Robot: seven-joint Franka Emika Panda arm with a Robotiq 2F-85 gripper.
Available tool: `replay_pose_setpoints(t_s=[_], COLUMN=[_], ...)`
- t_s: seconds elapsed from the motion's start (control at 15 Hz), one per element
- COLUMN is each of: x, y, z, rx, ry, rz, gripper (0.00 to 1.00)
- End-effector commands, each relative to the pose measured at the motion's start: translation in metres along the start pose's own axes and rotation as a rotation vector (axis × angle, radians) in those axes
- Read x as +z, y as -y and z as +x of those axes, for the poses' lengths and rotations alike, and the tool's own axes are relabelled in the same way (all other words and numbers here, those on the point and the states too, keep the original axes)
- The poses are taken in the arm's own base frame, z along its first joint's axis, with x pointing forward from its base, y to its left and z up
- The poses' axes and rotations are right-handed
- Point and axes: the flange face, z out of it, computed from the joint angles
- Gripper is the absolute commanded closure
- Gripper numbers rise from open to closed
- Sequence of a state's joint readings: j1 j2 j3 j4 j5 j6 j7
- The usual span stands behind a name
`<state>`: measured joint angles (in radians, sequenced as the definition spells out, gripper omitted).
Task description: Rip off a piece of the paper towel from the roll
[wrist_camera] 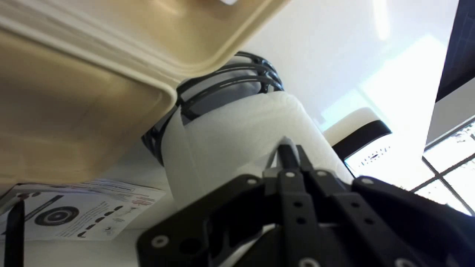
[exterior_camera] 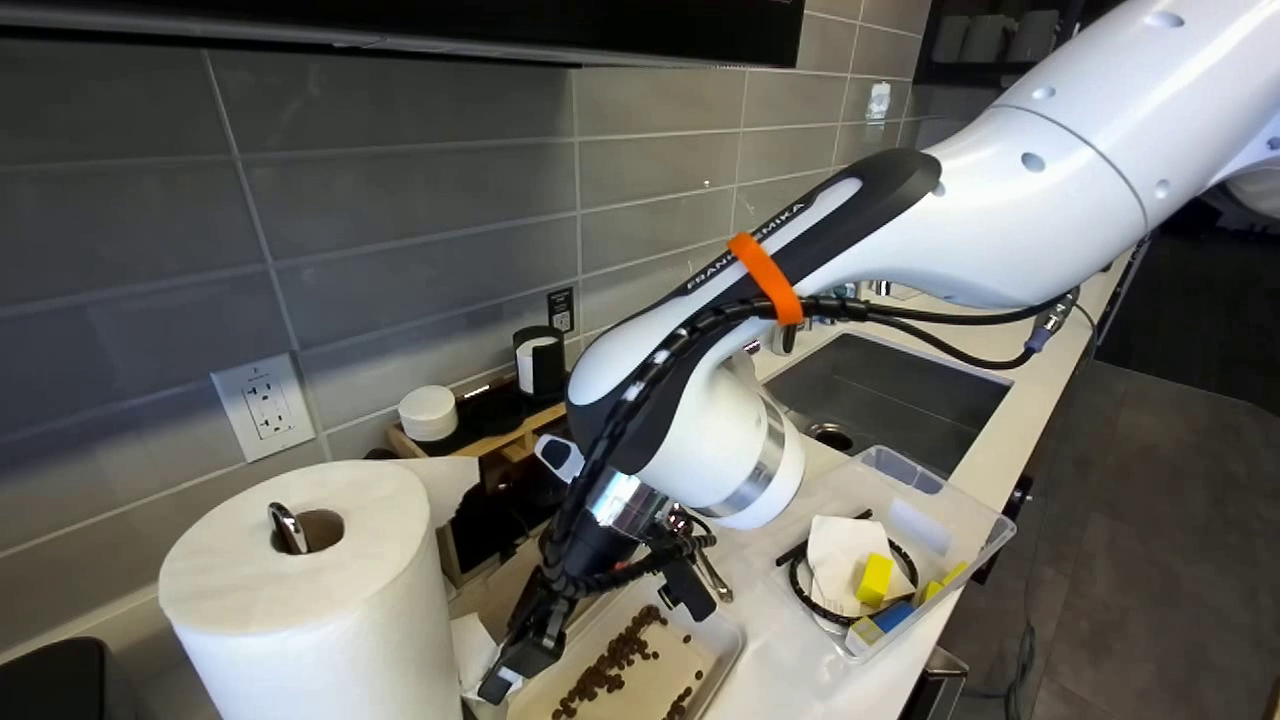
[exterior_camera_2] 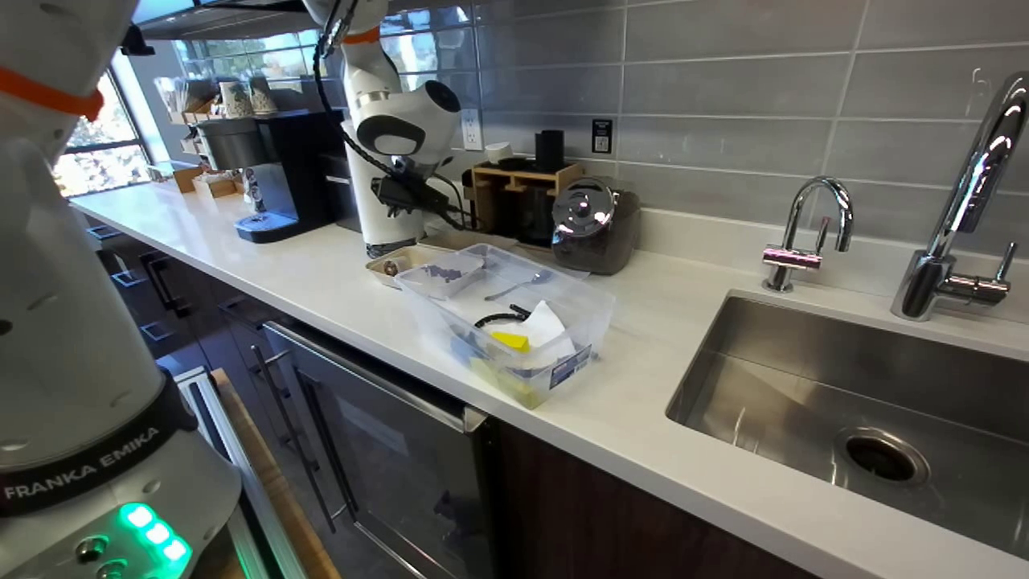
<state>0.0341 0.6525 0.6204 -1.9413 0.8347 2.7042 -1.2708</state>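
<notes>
The paper towel roll (exterior_camera: 310,610) stands upright at the lower left in an exterior view, a metal rod tip showing in its core. It is partly behind the arm in an exterior view (exterior_camera_2: 371,205) and fills the middle of the wrist view (wrist_camera: 237,141). A loose white sheet (exterior_camera: 448,480) with a ragged edge sticks out from the roll's top side. White paper (exterior_camera: 472,645) also shows lower down beside my gripper (exterior_camera: 505,685). In the wrist view my gripper (wrist_camera: 291,152) has its fingers together, with white paper pinched and folded over a fingertip, close against the roll.
A tan tray (wrist_camera: 92,85) and a tray with coffee beans (exterior_camera: 640,690) lie beside the gripper. A clear bin (exterior_camera: 985,540) holds a cable and yellow items. A wooden organizer (exterior_camera_2: 482,189) and a dark jar (exterior_camera_2: 599,241) stand by the wall. A sink (exterior_camera_2: 756,346) lies beyond.
</notes>
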Motion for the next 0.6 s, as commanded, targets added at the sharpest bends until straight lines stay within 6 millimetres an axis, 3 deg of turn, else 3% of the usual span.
replay_pose_setpoints(t_s=[0.0,0.53], x=[0.0001,-0.0055], y=[0.0002,0.0002], z=[0.0005,0.0022], rx=[0.001,-0.006], ry=[0.001,0.007], rz=[0.000,-0.021], gripper=[0.99,1.00])
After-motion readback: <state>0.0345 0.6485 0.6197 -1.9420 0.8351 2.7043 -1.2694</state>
